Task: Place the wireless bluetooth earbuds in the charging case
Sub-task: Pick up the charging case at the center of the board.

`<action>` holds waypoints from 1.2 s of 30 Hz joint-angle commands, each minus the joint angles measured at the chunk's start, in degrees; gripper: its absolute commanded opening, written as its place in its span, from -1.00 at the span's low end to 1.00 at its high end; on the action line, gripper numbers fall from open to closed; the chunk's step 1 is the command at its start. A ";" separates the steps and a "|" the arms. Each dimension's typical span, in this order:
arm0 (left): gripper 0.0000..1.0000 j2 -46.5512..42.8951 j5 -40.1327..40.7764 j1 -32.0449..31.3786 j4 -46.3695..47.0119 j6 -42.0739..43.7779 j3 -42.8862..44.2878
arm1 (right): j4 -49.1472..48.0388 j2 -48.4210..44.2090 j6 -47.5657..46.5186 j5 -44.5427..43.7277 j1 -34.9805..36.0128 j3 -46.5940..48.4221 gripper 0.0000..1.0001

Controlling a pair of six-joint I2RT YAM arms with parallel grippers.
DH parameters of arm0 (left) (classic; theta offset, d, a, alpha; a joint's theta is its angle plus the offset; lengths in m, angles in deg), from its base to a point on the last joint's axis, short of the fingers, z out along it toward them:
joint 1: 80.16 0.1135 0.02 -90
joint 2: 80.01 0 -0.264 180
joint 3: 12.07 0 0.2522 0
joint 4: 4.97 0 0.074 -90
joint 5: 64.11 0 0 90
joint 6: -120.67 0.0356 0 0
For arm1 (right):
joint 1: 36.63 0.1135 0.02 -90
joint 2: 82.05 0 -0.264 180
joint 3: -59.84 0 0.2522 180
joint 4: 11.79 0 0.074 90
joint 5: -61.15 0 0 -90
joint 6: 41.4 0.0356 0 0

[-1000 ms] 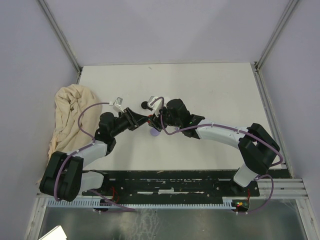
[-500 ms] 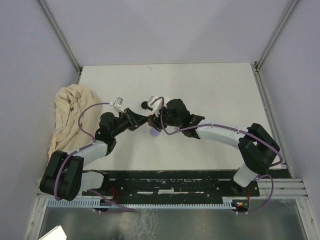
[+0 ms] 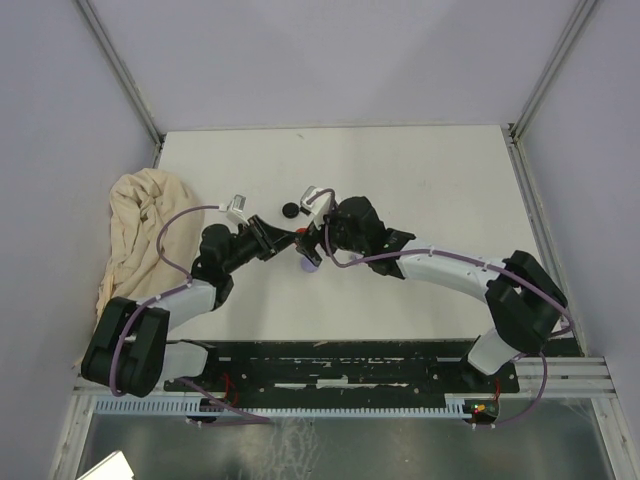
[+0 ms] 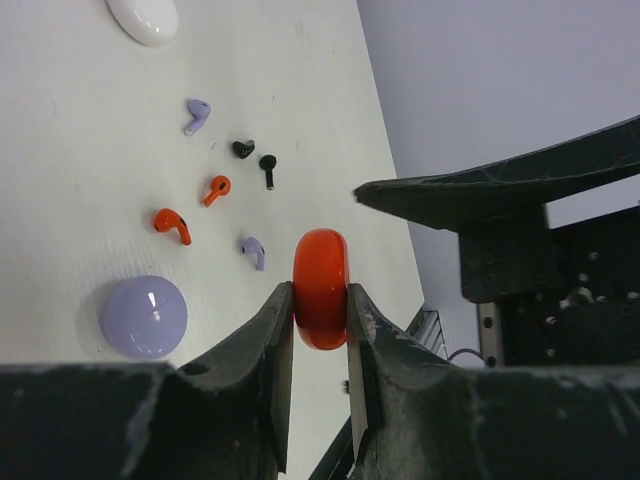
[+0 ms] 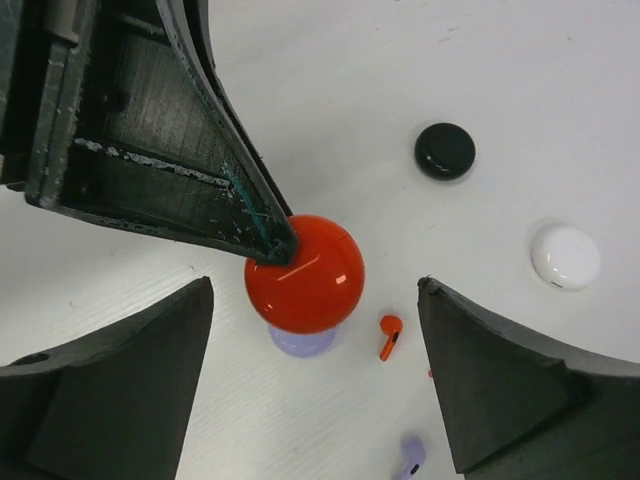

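- Left gripper (image 4: 320,305) pinches the red case (image 4: 320,270) tight, up off the table (image 4: 80,150). Right gripper (image 5: 315,290) hangs wide open close by, holding nothing.
- What next?
- Maybe pop it open. Red earbuds (image 4: 172,224) lie loose below, near the lilac case (image 4: 143,317).

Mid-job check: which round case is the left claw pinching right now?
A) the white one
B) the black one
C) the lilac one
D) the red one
D: in the left wrist view the left claw is shut on the red case, gripping it across its flat faces, while the lilac case lies free on the table.
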 commanded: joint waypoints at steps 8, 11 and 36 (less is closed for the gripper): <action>-0.94 4.54 0.97 -0.29 7.75 -4.03 3.81 | 10.60 -9.39 11.00 -11.81 -5.44 5.24 0.99; -0.94 5.04 0.34 -0.27 9.10 -4.62 3.78 | 12.91 -7.62 13.13 -10.74 -5.80 6.81 0.99; -0.94 6.74 -3.88 -0.35 14.84 -10.47 4.58 | 8.29 1.91 15.96 -8.83 -6.03 7.91 0.99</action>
